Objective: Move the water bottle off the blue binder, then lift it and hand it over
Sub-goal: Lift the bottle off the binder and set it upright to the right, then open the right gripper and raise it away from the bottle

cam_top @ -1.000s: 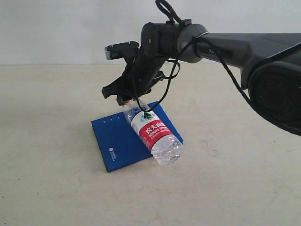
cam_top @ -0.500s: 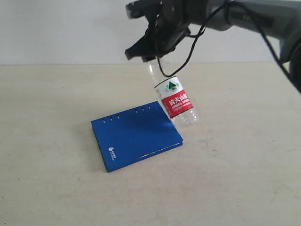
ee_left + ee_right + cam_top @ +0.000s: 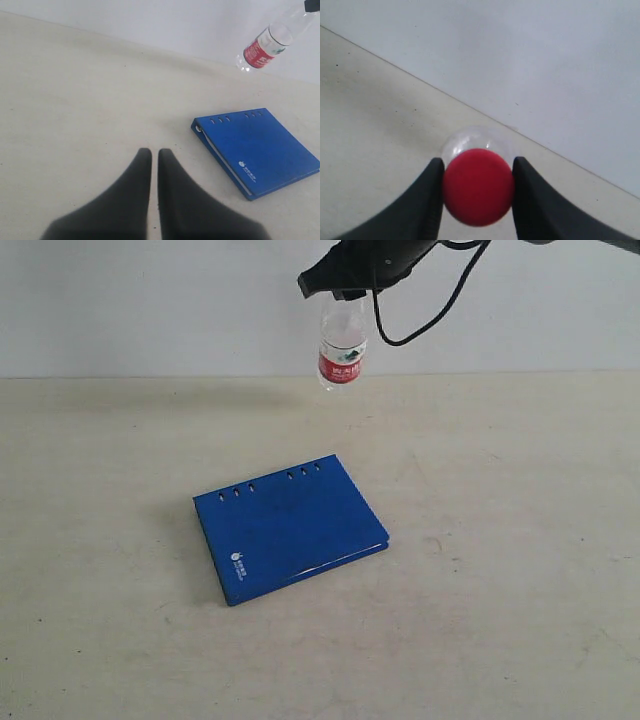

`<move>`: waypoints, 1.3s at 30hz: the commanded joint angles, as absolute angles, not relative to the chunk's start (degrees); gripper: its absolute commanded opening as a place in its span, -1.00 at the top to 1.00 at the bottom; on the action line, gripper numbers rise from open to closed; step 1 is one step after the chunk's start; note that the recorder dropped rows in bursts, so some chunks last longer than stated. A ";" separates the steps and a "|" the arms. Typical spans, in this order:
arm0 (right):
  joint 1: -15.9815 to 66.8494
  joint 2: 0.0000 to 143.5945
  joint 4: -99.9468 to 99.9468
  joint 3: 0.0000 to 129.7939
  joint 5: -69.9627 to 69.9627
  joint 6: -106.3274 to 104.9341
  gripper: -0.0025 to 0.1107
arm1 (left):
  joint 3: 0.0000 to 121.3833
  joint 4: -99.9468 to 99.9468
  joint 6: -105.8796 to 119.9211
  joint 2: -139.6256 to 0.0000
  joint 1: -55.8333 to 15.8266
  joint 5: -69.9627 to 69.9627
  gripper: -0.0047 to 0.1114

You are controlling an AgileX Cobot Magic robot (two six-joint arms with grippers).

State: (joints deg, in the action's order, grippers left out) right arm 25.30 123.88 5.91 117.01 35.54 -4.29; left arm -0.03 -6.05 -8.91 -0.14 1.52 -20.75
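The water bottle [image 3: 342, 348] hangs tilted high above the table, held at its top by my right gripper [image 3: 345, 285]. In the right wrist view both fingers press on its red cap [image 3: 478, 186], so that gripper [image 3: 478, 167] is shut on it. The left wrist view shows the bottle [image 3: 267, 41] tilted in the air beyond the binder. The blue binder [image 3: 288, 528] lies flat and closed on the table with nothing on it, also seen as the binder [image 3: 257, 150]. My left gripper [image 3: 151, 152] is shut and empty, well above bare table, apart from the binder.
A beige table [image 3: 500, 620] spreads all around the binder. A plain white wall [image 3: 150, 300] stands behind it. A black cable [image 3: 440, 310] loops down from the right arm beside the bottle.
My right gripper has lifted the bottle from its slant over the binder's near corner up and back, well above the table. The bottle now hangs tilted. The binder stayed put.
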 commanded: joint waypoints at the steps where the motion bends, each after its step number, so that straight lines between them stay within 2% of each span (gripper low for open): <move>1: 25.07 122.93 9.40 117.26 34.98 -4.88 0.96 | 0.00 -6.51 -9.34 0.00 1.26 -20.87 0.84; 10: 25.07 123.06 16.26 117.26 44.84 -2.24 0.92 | 0.00 -6.51 -9.34 0.00 1.26 -20.87 0.84; 12: 25.07 123.40 17.31 117.26 45.35 -2.46 0.60 | 0.00 -6.51 -9.34 0.00 1.26 -20.87 0.84; 15: 25.07 123.52 17.40 117.26 43.92 -1.51 -0.01 | 0.00 -6.51 -9.34 0.00 1.26 -20.87 0.84; 17: 25.07 123.52 17.40 117.26 42.09 -0.44 -0.15 | 0.00 -6.51 -9.34 0.00 1.26 -20.87 0.84; 30: 25.07 115.52 23.20 117.26 41.00 -0.31 -0.14 | 0.00 -6.51 -9.34 0.00 1.26 -20.87 0.84; 35: 25.17 114.39 20.94 117.26 50.76 -3.06 -0.14 | 0.00 -6.51 -9.34 0.00 1.26 -20.87 0.84; 39: 25.17 115.43 15.56 117.26 60.49 -13.73 -0.14 | 0.00 -6.51 -9.34 0.00 1.26 -20.87 0.84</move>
